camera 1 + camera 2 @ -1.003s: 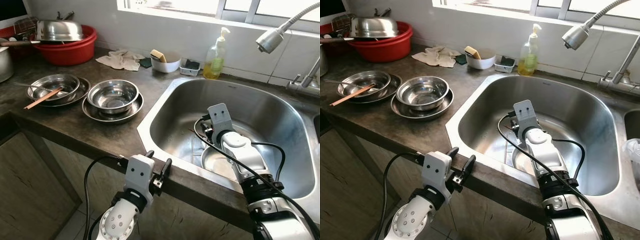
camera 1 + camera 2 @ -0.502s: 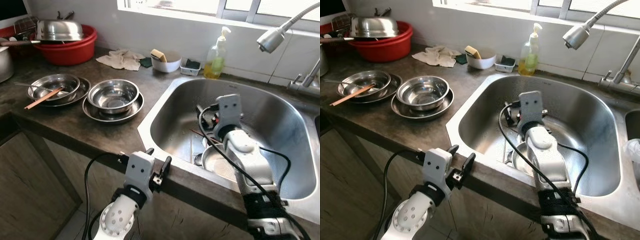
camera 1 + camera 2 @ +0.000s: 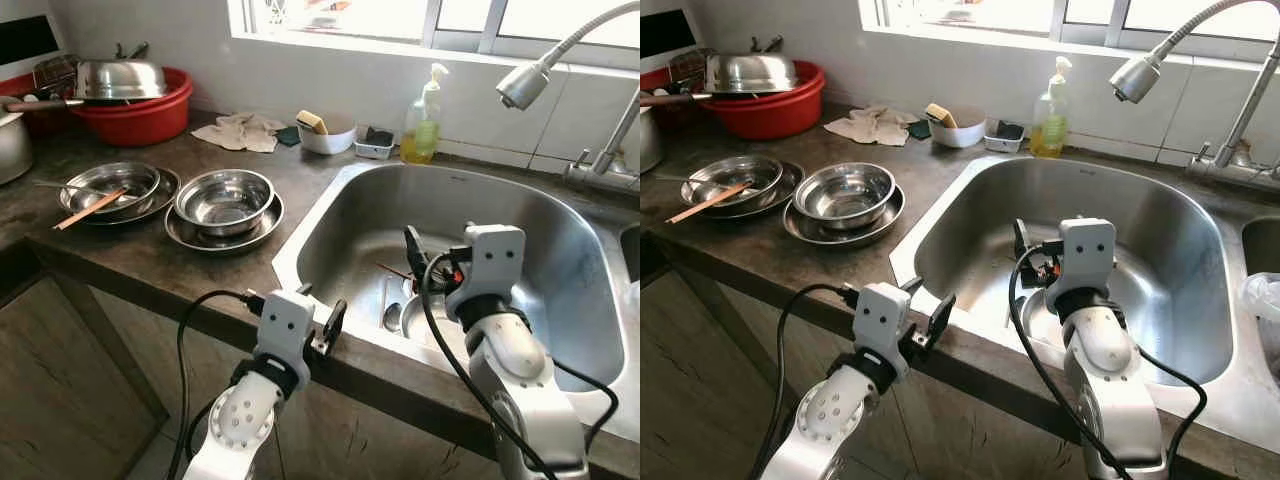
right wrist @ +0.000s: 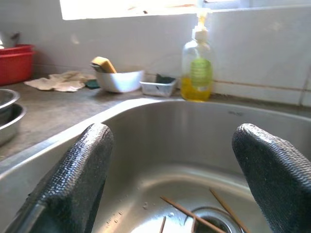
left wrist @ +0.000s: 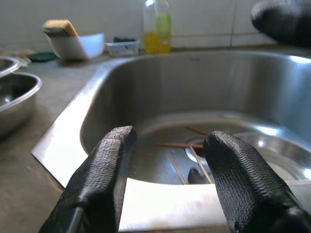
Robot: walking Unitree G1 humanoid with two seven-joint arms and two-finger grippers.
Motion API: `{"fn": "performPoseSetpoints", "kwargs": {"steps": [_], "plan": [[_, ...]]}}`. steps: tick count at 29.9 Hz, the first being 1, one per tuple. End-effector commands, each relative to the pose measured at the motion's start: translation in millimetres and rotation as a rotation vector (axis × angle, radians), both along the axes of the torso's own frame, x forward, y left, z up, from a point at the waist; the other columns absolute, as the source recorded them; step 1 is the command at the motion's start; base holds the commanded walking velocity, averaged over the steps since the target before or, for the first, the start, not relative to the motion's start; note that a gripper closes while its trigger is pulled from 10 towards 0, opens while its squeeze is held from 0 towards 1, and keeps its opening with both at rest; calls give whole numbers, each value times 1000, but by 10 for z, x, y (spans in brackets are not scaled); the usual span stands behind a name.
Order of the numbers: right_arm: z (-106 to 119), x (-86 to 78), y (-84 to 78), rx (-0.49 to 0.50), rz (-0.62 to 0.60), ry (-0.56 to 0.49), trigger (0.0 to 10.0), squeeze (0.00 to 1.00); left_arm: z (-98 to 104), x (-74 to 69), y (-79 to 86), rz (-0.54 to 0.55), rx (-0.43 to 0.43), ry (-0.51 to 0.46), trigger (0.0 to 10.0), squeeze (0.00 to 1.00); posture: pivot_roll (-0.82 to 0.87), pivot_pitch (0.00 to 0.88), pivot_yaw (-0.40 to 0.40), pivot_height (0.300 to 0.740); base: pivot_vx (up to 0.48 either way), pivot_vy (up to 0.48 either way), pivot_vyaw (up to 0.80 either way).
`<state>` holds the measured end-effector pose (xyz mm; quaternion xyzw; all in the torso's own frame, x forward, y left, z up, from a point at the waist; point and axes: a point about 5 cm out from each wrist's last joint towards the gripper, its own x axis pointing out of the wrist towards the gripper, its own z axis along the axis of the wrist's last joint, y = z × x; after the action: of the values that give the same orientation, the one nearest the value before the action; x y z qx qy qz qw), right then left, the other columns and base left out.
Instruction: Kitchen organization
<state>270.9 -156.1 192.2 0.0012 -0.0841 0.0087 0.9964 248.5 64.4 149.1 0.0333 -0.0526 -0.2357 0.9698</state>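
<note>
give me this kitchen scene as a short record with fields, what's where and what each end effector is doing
setting: dark kitchen counter with a steel sink under a window
in sink: wooden chopsticks, a spoon and a steel dish on the bottom
counter: steel bowl on a plate; beside it a second bowl with chopsticks across it
back wall: soap bottle, white bowl with sponge, cloth, red basin
left end effector: open, empty, at the sink's front edge
right end effector: open, empty, above the sink
faucet: over the sink

No text can be read anywhere. A small dark mark stands on the sink's (image 4: 160,141) back wall, below the soap bottle (image 4: 197,68), perhaps a maker's stamp, too blurred to read.
</note>
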Motion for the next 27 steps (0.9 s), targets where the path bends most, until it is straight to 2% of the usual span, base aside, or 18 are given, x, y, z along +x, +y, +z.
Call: {"fn": "performPoseSetpoints", "kwargs": {"steps": [1,4,15,19,27], "plan": [[90,-30,14,3,-8,-50,10000,0,-33,8,18,4,-2,11,10000,0,-21,0,-9,740,0,0,800],[73,-42,40,15,-13,-42,10000,0,-34,7,5,1,-7,12,10000,0,-21,0,-8,740,0,106,800],[116,-5,128,43,-2,-54,10000,0,-46,10,32,7,-4,19,10000,0,-6,0,-9,740,0,465,800],[143,25,144,40,6,-56,10000,0,-46,8,46,15,4,15,10000,0,-6,0,-12,740,0,0,677],[192,136,165,38,35,-53,10000,0,-46,8,39,16,6,16,10000,0,-6,0,-11,740,0,0,0]]}}
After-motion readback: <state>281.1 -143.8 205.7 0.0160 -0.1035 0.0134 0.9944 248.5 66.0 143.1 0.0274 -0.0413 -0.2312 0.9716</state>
